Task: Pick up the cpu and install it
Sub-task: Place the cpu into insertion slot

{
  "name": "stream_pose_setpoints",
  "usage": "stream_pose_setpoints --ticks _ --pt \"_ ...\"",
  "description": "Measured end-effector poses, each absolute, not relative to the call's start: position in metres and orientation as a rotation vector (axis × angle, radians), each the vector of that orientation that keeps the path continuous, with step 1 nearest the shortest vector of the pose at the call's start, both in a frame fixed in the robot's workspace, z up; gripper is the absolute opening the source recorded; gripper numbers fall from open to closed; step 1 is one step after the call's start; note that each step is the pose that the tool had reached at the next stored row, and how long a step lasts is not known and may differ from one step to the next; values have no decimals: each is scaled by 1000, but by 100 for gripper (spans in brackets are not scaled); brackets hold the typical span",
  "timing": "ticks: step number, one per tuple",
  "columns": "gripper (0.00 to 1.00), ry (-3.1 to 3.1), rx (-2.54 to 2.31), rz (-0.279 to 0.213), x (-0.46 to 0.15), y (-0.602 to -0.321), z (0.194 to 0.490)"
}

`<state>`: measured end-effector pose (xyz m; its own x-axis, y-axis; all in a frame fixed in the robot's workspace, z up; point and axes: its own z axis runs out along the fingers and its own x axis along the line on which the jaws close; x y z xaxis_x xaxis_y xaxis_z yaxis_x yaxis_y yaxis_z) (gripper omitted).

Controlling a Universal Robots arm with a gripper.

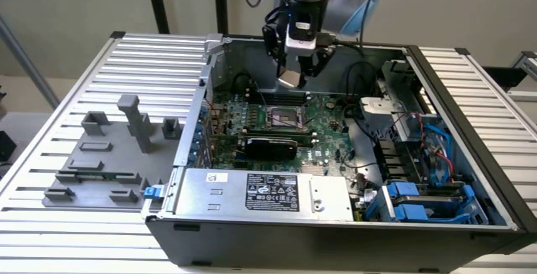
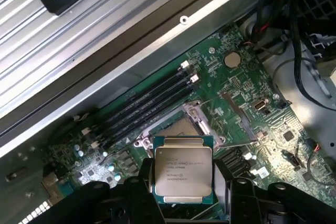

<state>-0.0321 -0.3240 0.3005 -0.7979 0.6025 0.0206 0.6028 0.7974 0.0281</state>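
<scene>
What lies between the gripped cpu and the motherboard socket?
Nothing: in the exterior view, only open air separates the cpu from the socket.

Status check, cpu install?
Tool shut on cpu. Cpu in the air above socket, not yet seated. Nothing seen between cpu and socket.

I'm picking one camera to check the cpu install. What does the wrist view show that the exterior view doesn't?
Wrist view: the lettering on the cpu lid and the fingers gripping its two edges. Exterior view: the grey fixture blocks on the slatted table, the power supply, the blue drive bays. Both: the gripper holding the cpu above the socket on the motherboard.
</scene>
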Motion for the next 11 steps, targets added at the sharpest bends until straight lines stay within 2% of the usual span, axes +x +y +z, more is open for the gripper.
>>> stream_pose_setpoints --ticks 11 --pt "55 -2858 -1286 -53 -32 -324 283"
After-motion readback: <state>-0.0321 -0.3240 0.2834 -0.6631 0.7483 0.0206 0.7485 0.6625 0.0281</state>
